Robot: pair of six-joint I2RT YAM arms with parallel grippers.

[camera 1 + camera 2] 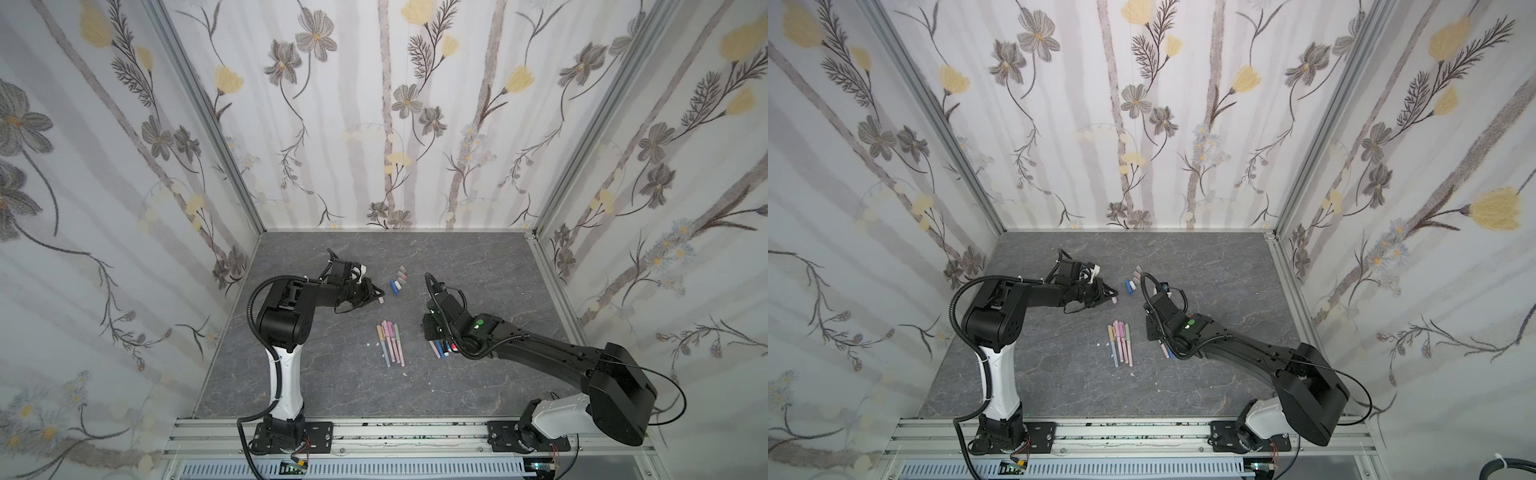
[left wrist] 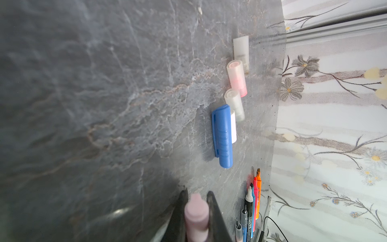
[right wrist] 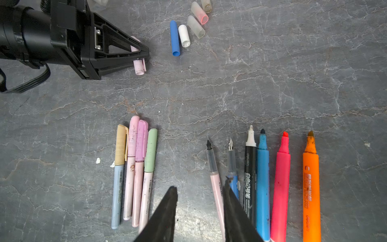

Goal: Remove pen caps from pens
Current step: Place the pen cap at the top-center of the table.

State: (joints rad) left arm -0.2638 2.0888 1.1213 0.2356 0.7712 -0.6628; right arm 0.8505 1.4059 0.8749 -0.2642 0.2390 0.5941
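So the left claw (image 3: 145, 53) is pinched tight on a pale pink cap (image 2: 196, 213), low over the grey table (image 3: 272, 83). It's just left of the little pile of loose caps (image 3: 184, 35) at the far middle (blue, white, a few clear-ish ones). My guess is this one's about to join them.

The right claw (image 3: 199, 186) has its jaws apart with nothing between them, over the near-right area between the two pen groups. One finger overlaps a thin pink pen in the wrist view, and I can't tell if it touches.

Four capped pens (image 3: 136, 146) lie bunched in the near middle, with tan, pink, lilac and green caps. Six uncapped pens (image 3: 280, 178) are lined up to their right.

Handling-wise, these look like light, hard, smooth plastic, so they'll likely roll and skid. The caps are probably friction-fit and pop off suddenly. I'd take the barrel mid-length with one claw, pinch the cap across its middle with the other (clear of the clip), and pull straight along the pen.
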